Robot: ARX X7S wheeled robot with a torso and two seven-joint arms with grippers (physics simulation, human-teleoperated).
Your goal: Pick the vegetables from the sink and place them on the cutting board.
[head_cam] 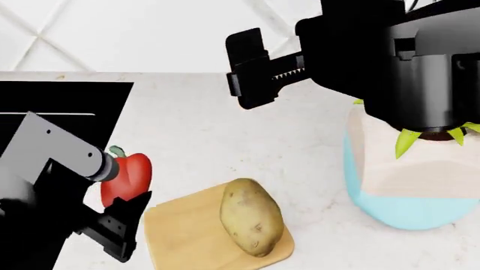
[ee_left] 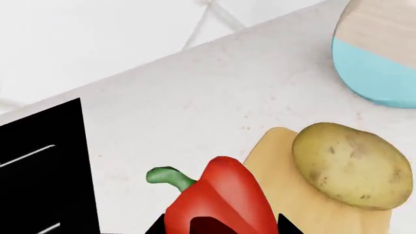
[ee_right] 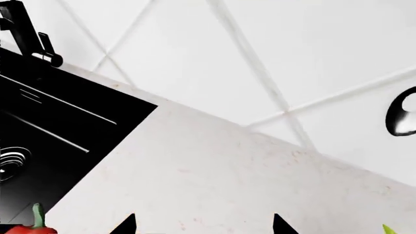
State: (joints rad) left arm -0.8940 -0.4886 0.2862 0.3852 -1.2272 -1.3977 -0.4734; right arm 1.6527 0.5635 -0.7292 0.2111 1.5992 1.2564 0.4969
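Left pincer (head_cam: 123, 205): you have it clenched on the red bell pepper (head_cam: 126, 175), beside the cutting board's (head_cam: 184, 230) edge, above the counter (head_cam: 195, 129).
Right pincer (head_cam: 251, 70): raised over the counter, released, jaws apart, holding nothing.
Potato (head_cam: 251, 216): lying on the cutting board.
Sink (ee_right: 46, 122): black basin, drain (ee_right: 9, 161) visible.
Beyond: a pale blue object (head_cam: 408, 208) near the board.

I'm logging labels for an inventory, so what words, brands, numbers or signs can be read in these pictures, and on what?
None: no readable text shows in any view.
The potato, red pepper, cutting board, sink and pale blue object carry no letters, numbers or signs.
The potato's marks are only speckles.
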